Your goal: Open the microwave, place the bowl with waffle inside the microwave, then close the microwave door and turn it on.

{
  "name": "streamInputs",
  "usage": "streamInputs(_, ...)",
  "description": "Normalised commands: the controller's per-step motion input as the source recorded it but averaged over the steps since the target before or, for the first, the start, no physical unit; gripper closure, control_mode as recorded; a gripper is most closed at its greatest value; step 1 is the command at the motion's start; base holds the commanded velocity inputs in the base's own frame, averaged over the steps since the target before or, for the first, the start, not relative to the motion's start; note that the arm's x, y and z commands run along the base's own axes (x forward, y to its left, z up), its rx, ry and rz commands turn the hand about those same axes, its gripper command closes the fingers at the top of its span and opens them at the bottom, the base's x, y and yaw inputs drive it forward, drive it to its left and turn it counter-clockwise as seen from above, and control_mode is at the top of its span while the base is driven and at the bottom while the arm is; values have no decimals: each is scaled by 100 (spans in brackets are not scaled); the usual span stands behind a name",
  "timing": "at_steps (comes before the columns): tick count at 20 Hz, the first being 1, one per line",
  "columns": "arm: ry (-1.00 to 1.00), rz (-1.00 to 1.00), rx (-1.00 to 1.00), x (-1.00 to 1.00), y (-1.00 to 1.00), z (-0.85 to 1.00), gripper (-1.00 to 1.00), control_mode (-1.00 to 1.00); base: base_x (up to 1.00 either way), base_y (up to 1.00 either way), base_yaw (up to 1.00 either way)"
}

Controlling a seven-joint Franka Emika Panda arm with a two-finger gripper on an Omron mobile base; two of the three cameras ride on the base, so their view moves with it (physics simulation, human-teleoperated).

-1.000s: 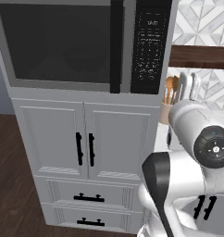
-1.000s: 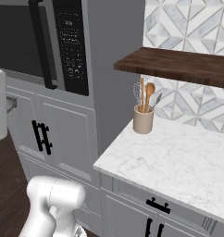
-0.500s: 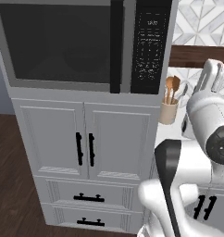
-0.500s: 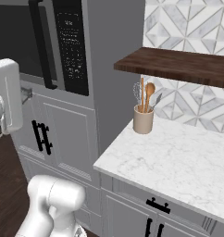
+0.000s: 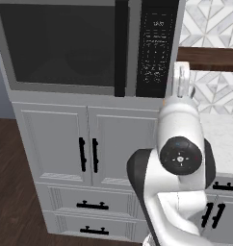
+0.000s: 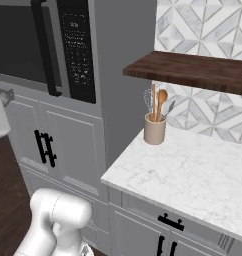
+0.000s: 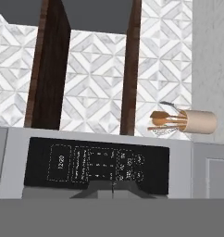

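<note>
Kitchen wall unit: microwave door (image 5: pixel 60 45) shut; arm has swung up toward keypad (image 7: pixel 97 166), gripper (image 7: pixel 113 190) closed, empty; start pending.

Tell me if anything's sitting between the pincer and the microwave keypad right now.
Nothing visible does. In the hand view the shut pincer points straight at the black keypad panel with bare space between. The utensil cup sits off to one side on the counter.

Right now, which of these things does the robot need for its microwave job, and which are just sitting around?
Needed: microwave, keypad, gripper.
Just around: utensil cup, shelf, counter, cabinets.
</note>
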Motion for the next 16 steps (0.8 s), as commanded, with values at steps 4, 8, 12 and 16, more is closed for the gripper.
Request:
streamInputs(4,5,0,-1,76,-7,-19,100,-100,0,0,0)
streamInputs(8,4,0,0,70,-15,-28,100,-100,0,0,0)
streamInputs(12,0,0,0,50,-17,-36,100,-100,0,0,0)
streamInputs(16,0,0,0,36,-36,-30,100,-100,0,0,0)
